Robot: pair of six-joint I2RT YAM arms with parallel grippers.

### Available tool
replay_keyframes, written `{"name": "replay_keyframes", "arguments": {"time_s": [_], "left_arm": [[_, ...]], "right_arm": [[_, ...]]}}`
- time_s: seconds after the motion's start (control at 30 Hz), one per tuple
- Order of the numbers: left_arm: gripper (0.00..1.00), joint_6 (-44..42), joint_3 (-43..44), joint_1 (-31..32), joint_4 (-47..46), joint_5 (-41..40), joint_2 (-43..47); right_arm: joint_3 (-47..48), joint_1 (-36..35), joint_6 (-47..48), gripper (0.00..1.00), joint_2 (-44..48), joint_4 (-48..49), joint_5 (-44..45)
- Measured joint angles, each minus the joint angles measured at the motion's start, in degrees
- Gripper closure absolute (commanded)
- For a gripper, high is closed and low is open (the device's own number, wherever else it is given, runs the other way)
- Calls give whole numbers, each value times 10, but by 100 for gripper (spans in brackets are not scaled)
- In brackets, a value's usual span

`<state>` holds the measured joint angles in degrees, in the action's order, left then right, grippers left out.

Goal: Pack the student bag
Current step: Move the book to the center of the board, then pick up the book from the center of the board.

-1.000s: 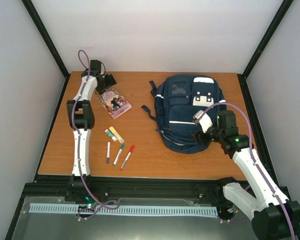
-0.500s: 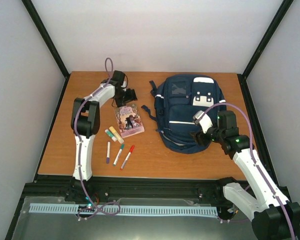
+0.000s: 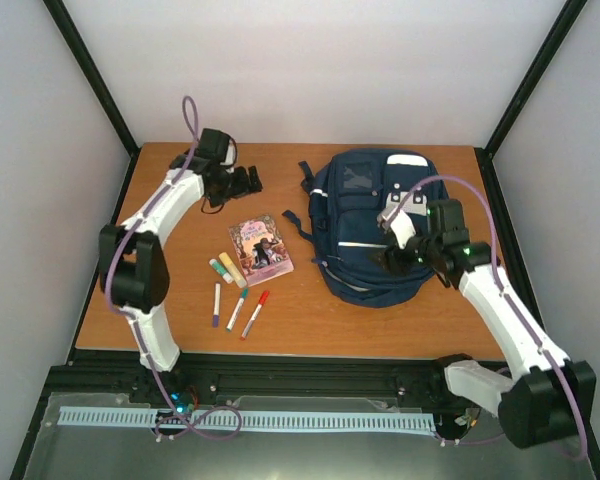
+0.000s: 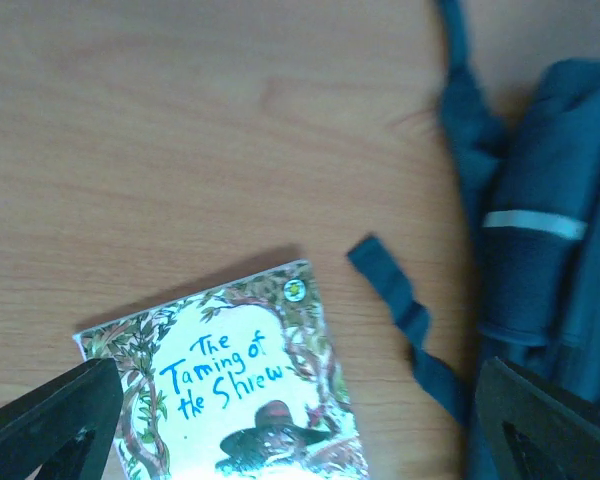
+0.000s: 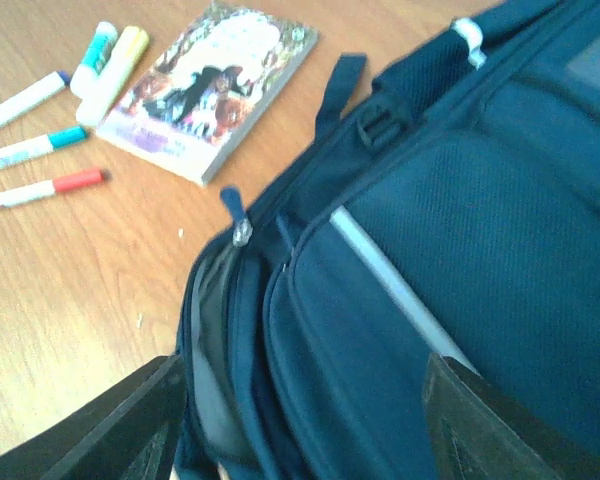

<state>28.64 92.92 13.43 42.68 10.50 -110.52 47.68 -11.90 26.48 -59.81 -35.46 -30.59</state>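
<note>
The student bag (image 3: pixel 375 220) lies flat on the right half of the table, navy with thin white stripes. Its near end fills the right wrist view (image 5: pixel 430 250), with a zip pull (image 5: pixel 242 232) and a slightly gaping zip showing grey lining. My right gripper (image 3: pixel 393 258) is open and hovers over that near end (image 5: pixel 310 440), fingers wide either side. A paperback book (image 3: pixel 260 248), "The Taming of the Shrew", lies left of the bag. My left gripper (image 3: pixel 242 182) is open and empty beyond the book, which lies below it (image 4: pixel 230 390). A bag strap (image 4: pixel 400 310) lies between book and bag.
Several markers lie left of and nearer than the book: a green-capped one (image 3: pixel 220 270), a yellow one (image 3: pixel 232 268), a purple one (image 3: pixel 216 305), a teal one (image 3: pixel 238 308) and a red one (image 3: pixel 255 313). Grey walls enclose the table.
The book slid from the far left toward the bag and rotated. My left gripper followed it, then moved up. My right gripper shifted slightly farther over the bag.
</note>
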Motion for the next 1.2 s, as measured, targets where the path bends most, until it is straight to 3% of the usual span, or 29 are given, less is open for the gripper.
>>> {"name": "replay_keyframes", "arguments": {"time_s": [0.17, 0.43, 0.53, 0.7, 0.87, 1.03, 1.2], "left_arm": [[0, -34, -17, 0, 2, -7, 91], [0, -69, -189, 0, -60, -12, 192], [0, -57, -207, 0, -57, -51, 226], [0, -33, -144, -4, -13, -125, 180], [0, 4, -213, -14, -57, -136, 175], [18, 49, -235, -23, -102, -88, 163], [18, 86, -238, -25, -160, -33, 116]], "right_arm": [[106, -10, -16, 34, -96, 15, -16], [230, -94, -58, 40, -269, 49, -19], [268, -137, -66, 43, -337, 53, -13], [339, -188, -89, 49, -440, 53, -4], [431, -211, -117, 52, -542, 43, 2], [487, -214, -135, 55, -615, 22, 5], [514, -214, -144, 57, -665, -1, 6]]}}
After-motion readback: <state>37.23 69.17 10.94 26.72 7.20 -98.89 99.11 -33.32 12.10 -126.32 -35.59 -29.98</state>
